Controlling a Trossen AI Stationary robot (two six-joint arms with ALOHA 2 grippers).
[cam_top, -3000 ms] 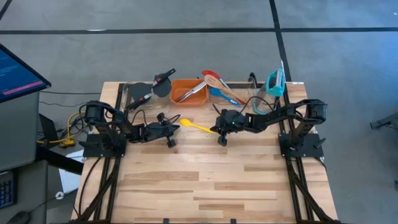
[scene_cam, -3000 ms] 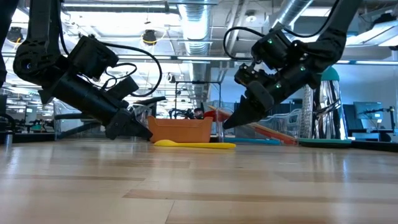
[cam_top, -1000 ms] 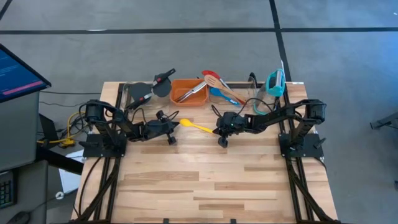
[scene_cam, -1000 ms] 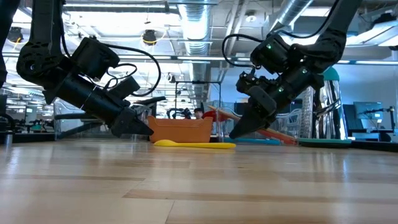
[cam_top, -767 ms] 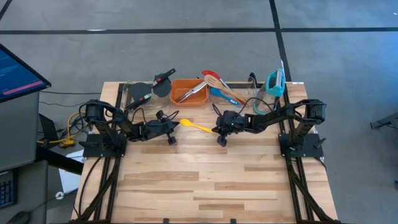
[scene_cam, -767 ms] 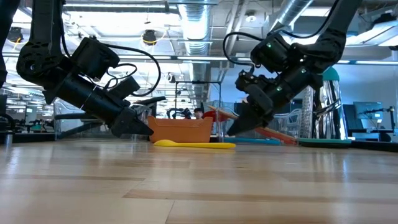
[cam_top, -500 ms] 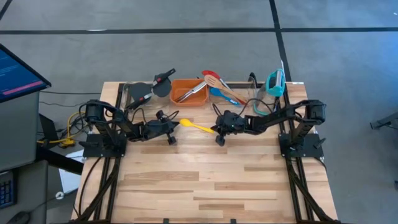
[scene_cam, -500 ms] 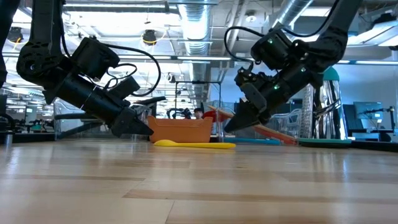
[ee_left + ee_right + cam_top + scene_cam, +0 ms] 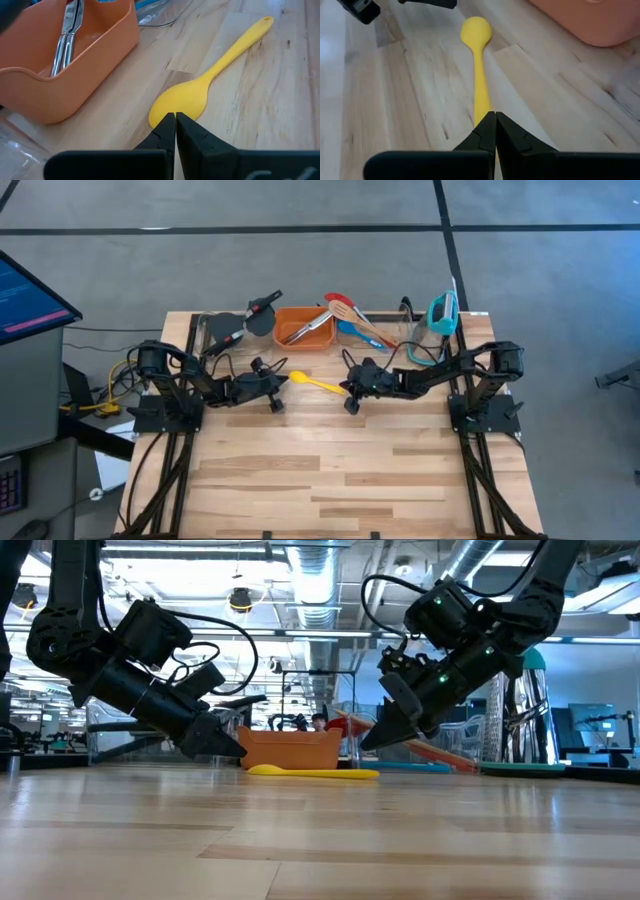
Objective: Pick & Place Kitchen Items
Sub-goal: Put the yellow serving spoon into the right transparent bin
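A yellow spoon (image 9: 315,383) lies flat on the wooden table, its bowl (image 9: 181,100) toward my left gripper and its handle (image 9: 480,95) toward my right gripper. My left gripper (image 9: 175,117) is shut, with its tips just short of the bowl's edge and slightly above the table (image 9: 240,754). My right gripper (image 9: 495,116) is shut and hangs over the handle's free end, clear of it in the low view (image 9: 363,745). Metal tongs (image 9: 67,35) lie in the orange bin (image 9: 305,327).
Clear bins stand along the far edge beside the orange bin: one at the left holds black spatulas (image 9: 245,320), one at the right holds red, wooden and blue utensils (image 9: 350,320). A teal utensil (image 9: 442,312) stands at the far right. The near half of the table (image 9: 340,480) is bare wood.
My right gripper has gone a little toward the table's left edge, along the spoon's handle, staying shut. The yellow spoon has not moved.
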